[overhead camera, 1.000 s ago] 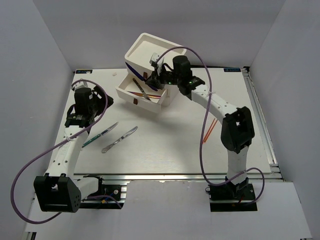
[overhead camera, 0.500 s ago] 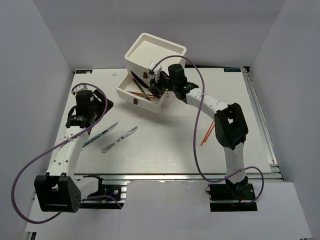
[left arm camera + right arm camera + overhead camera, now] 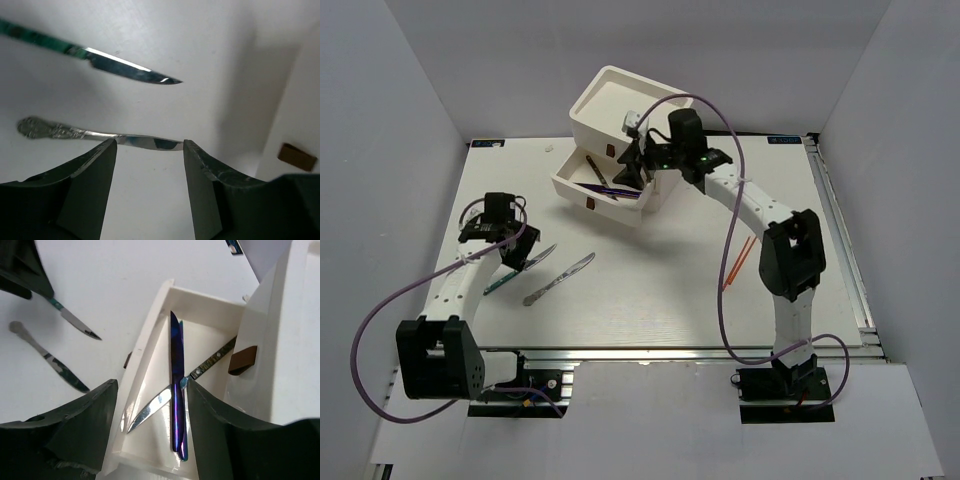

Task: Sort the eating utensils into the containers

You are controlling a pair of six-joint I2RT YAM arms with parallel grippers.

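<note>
- Two knives lie unsorted on the near worktop (image 3: 650, 300), side by side: a teal-handled knife (image 3: 100, 57) and an ornate silver knife (image 3: 100, 136). The left fingers (image 3: 92, 180) hang spread well above the teal-handled one, gripping nothing.
- Two orange chopsticks (image 3: 737, 264) lie loose farther right, beside the right arm.
- Farther back, the pulled-out drawer (image 3: 142, 370) holds two iridescent knives (image 3: 176, 405) crossing a dark-handled knife (image 3: 150, 412). The right fingers (image 3: 75, 425) hover released above them.
- Of the seven pieces showing, three are stowed, so I judge most of the sorting is left.
- Hidden: whatever else the white drawer unit (image 3: 620, 100) holds. From above, the right arm covers part of the drawer.
</note>
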